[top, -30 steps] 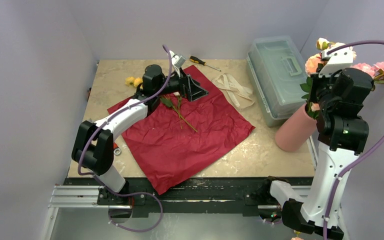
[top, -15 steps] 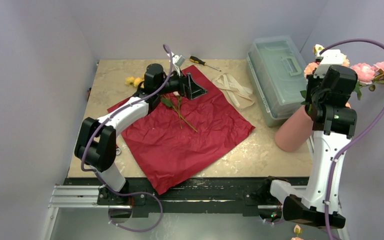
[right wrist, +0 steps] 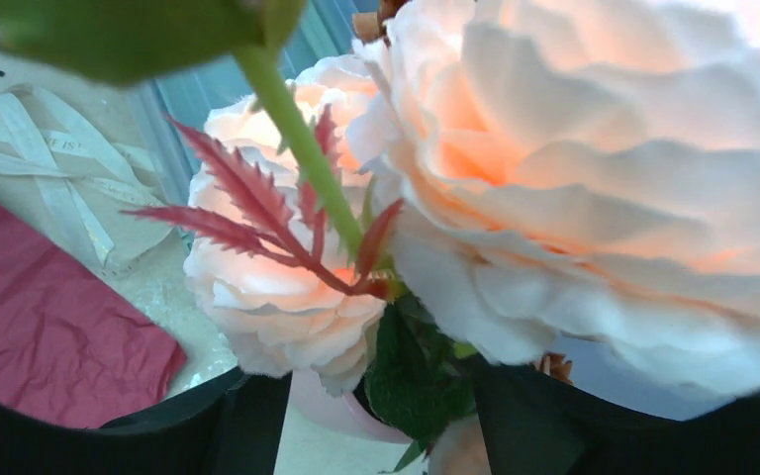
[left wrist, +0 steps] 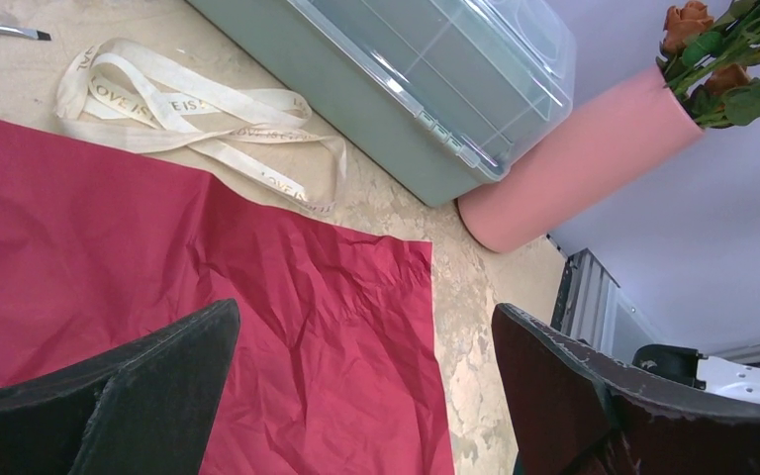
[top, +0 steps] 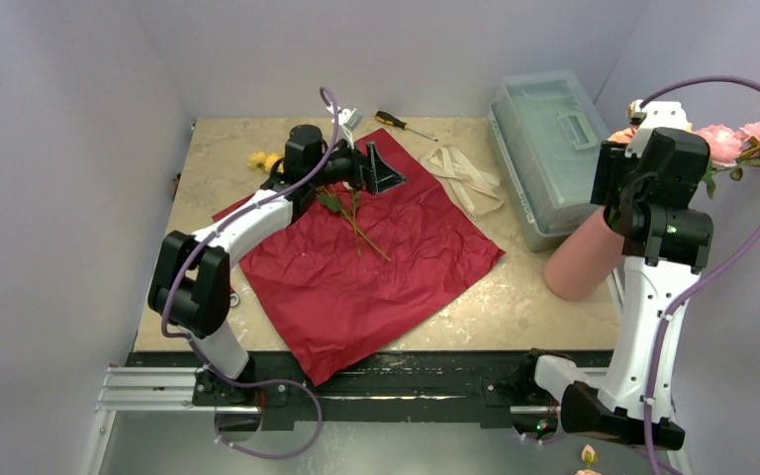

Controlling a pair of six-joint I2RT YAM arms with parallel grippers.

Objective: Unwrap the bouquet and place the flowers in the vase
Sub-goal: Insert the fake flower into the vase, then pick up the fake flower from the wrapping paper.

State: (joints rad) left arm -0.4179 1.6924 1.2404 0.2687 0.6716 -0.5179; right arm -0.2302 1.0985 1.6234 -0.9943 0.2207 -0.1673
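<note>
No wrapped bouquet shows: the dark red paper (top: 366, 267) lies flat on the table and the cream ribbon (top: 467, 178) lies apart. The salmon-pink vase (top: 584, 259) leans at the right edge with pink flowers (top: 742, 143) in it. My right gripper (top: 614, 193) hangs at its mouth. In the right wrist view the right gripper (right wrist: 381, 421) is open, peach flowers (right wrist: 277, 297) and a green leaf between its fingers, clamped on nothing. A leafy stem (top: 356, 223) lies on the paper. A yellow flower (top: 262, 158) rests on the table. My left gripper (top: 371, 168) is open over the paper's far corner.
A clear greenish plastic box (top: 549, 148) with a handle stands at the back right, next to the vase. A screwdriver (top: 404, 124) lies near the far edge. The metal end of a red-handled tool sits left of the paper.
The right gripper has opened and the right wrist has drawn back a little from the flowers, which stay in the vase. The left gripper has edged slightly left and down.
</note>
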